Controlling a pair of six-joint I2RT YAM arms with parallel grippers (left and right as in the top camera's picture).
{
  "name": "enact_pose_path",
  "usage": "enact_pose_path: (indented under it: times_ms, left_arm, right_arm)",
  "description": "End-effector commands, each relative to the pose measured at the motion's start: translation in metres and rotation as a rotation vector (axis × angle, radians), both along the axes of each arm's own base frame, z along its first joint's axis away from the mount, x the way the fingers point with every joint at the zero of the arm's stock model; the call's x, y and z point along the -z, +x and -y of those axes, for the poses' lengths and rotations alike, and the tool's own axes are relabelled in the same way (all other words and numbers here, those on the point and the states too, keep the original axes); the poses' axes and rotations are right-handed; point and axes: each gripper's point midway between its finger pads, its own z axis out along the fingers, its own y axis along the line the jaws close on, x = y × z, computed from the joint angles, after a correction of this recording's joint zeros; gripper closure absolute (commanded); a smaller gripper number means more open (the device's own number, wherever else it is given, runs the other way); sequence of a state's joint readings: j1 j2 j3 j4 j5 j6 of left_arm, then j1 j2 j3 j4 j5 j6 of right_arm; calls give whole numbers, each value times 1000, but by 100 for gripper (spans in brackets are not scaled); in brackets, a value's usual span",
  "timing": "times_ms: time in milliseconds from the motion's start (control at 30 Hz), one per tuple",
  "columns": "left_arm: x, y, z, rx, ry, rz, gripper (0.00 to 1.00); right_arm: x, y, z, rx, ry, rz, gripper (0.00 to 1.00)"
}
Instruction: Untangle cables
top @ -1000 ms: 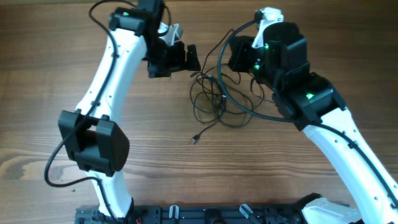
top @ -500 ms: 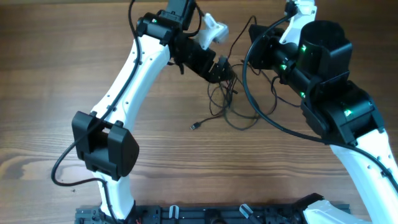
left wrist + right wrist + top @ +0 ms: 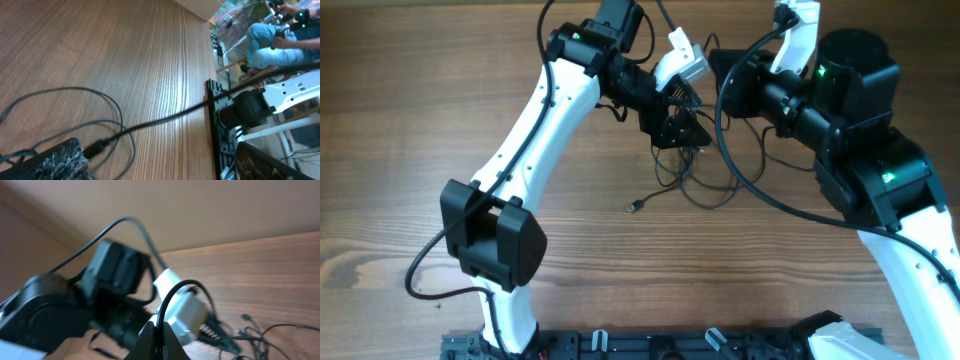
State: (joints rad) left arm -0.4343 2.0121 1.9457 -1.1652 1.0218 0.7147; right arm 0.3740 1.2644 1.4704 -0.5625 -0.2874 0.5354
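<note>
The cables (image 3: pixel 692 172) lie as a loose black tangle on the wooden table, with one free plug end (image 3: pixel 633 206) trailing left. My left gripper (image 3: pixel 682 128) hovers open over the tangle's top. In the left wrist view a cable with a plug (image 3: pixel 96 147) runs just beside one scuffed finger (image 3: pixel 50 160), and nothing sits between the jaws of the left gripper (image 3: pixel 155 170). My right gripper (image 3: pixel 715 68) is raised to the right of the left one. In the right wrist view the right gripper (image 3: pixel 160 335) is shut on a black cable (image 3: pixel 172 292) that arcs upward.
A black rail (image 3: pixel 670 345) runs along the table's front edge. The white left arm (image 3: pixel 535 130) crosses the table's left half. Beyond the table edge (image 3: pixel 210 100) a person in jeans (image 3: pixel 265 40) sits. Thicker arm cords (image 3: pixel 760 190) loop near the tangle.
My left arm has swung right and up from beside the tangle to over it. My right arm has lifted back to the right, cable still pinched.
</note>
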Motion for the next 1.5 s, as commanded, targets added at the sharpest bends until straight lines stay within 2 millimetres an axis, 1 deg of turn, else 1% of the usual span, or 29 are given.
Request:
enact_pose_path:
  times_ms: [0, 133, 167, 233, 333, 467, 500, 533, 567, 600, 633, 733, 767, 800, 867, 933, 967, 1000, 1067, 1133, 1167, 1200, 1233, 1267, 1333, 1367, 1400, 1433, 1467]
  left_arm:
    - [-1, 2, -1, 10, 9, 61, 1]
    - [0, 3, -5, 1, 18, 47, 0]
    - [2, 4, -6, -3, 28, 49, 0]
    - [4, 5, -7, -7, 42, 53, 0]
    - [0, 14, -3, -30, 22, 78, 0]
    - [-20, 41, 15, -87, -61, 170, 2]
    - [-22, 43, 18, -84, -74, 196, 5]
    - [-25, 46, 20, -89, -86, 209, 18]
    - [-28, 50, 22, -102, -95, 207, 33]
    - [-30, 51, 23, -108, -100, 206, 54]
    - [-30, 52, 23, -116, -101, 196, 96]
    - [-29, 50, 22, -118, -96, 177, 96]
    - [-30, 52, 21, -152, -90, 134, 96]
    - [-33, 57, 15, -207, -69, 103, 96]
    - [-38, 77, -6, -382, 12, 92, 96]
    - [-53, 82, -24, -473, 42, 119, 96]
    - [-73, 82, -36, -530, 45, 148, 96]
    - [-90, 81, -46, -578, 42, 170, 96]
    - [-126, 76, -66, -681, 20, 212, 96]
    - [-161, 65, -89, -775, -26, 230, 96]
    - [-175, 59, -97, -806, -54, 224, 96]
    - [-191, 50, -106, -839, -88, 220, 96]
    - [-202, 44, -112, -857, -112, 222, 96]
    - [-215, 37, -118, -877, -140, 227, 96]
    - [-233, 34, -133, -976, -185, 215, 96]
    - [-239, 36, -143, -1047, -205, 195, 96]
    - [-246, 40, -158, -1160, -234, 152, 96]
    - [-253, 42, -171, -1252, -270, 120, 96]
    - [-257, 43, -178, -1308, -300, 90, 96]
  right_arm:
    - [-38, -29, 1, -75, 29, 108, 96]
    - [-61, -38, 23, -27, 41, 169, 96]
    - [-63, -38, 28, -14, 33, 180, 96]
    - [-60, -35, 39, 16, 26, 166, 96]
    - [-56, -40, 33, -36, 39, 142, 96]
    - [-58, -45, 29, -61, 60, 135, 96]
    - [-59, -46, 28, -69, 63, 137, 96]
    - [-59, -47, 28, -72, 64, 136, 96]
    - [-59, -47, 28, -72, 63, 136, 96]
    - [-58, -47, 28, -71, 62, 133, 96]
    - [-57, -47, 28, -72, 62, 130, 95]
    - [-56, -47, 28, -71, 57, 128, 96]
    - [-55, -47, 29, -70, 43, 133, 96]
    - [-52, -45, 33, -51, 25, 131, 96]
    - [-41, -35, 46, 35, -15, 100, 96]
    - [-32, -28, 53, 87, -36, 70, 96]
    - [-25, -23, 60, 136, -53, 48, 11]
    - [-19, -17, 66, 178, -75, 33, 0]
    - [-2, -3, 82, 287, -114, -21, 0]
    - [15, 9, 95, 373, -143, -77, 0]
    - [25, 14, 97, 381, -157, -105, 0]
    - [39, 17, 98, 378, -174, -155, 0]
    - [55, 18, 94, 365, -176, -219, 0]
    - [65, 18, 89, 337, -175, -256, 0]
    - [76, 19, 69, 236, -142, -297, 1]
    - [74, 17, 53, 135, -118, -285, 1]
    - [62, 11, 22, -88, -88, -202, 1]
    - [44, -1, -6, -310, -53, -88, 1]
    - [31, -13, -21, -463, -33, 10, 0]
